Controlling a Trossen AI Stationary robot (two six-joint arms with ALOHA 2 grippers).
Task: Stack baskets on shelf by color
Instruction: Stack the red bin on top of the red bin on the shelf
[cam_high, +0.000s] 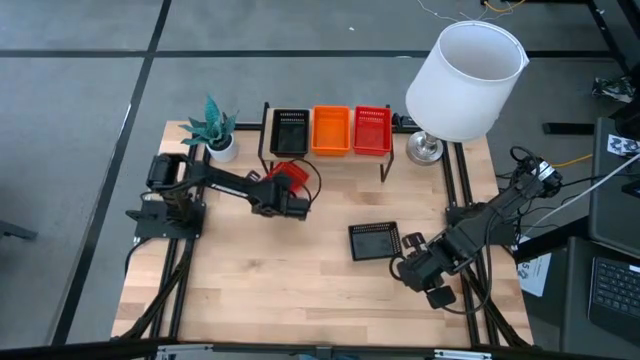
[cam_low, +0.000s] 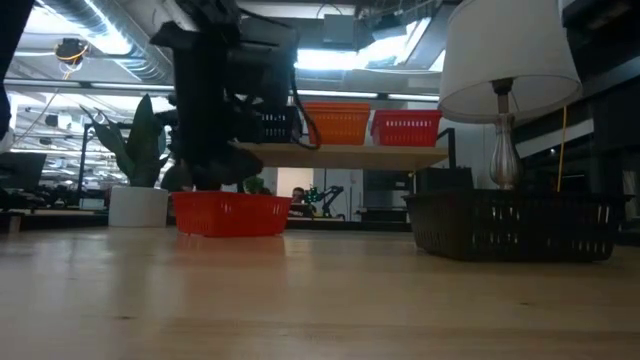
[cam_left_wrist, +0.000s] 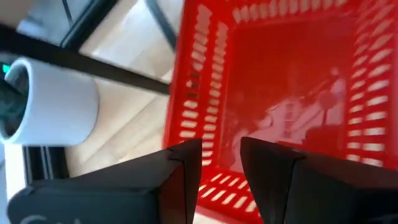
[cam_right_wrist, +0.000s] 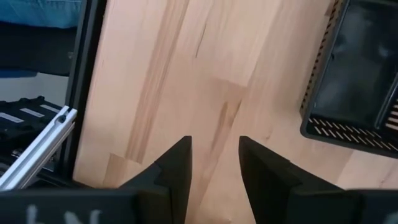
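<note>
The left arm reaches low across the light wooden surface (cam_high: 300, 290) from its base, elbow bent, and its left end effector (cam_left_wrist: 221, 163) sits right over the near wall of a red perforated plastic basket (cam_high: 292, 176). In the left wrist view the two dark fingers (cam_left_wrist: 180, 171) straddle that red rim with a gap between them, one outside the wall and one inside, spread rather than clamped hard. From the low view the red basket rests flat on the surface, directly under the dark wrist.

Beyond that end effector stands the low light-wood shelf on black metal legs (cam_high: 330, 155), and on it, side by side, a black mesh basket (cam_high: 290, 131), an orange mesh basket (cam_high: 332, 130) and another red mesh basket (cam_high: 372, 129). To the shelf's side are a small green plant in a white pot (cam_high: 217, 134) and a white-shaded table lamp (cam_high: 467, 80).

Over on the other side, the right arm folds down along the surface's edge, wrist angled inward. The right end effector (cam_right_wrist: 214, 165) hovers over bare wood, fingers parted and gripping nothing. Just ahead of it and off to one side lies a second black perforated basket (cam_high: 374, 241), resting on the surface, close to the fingertips but apart from them.
</note>
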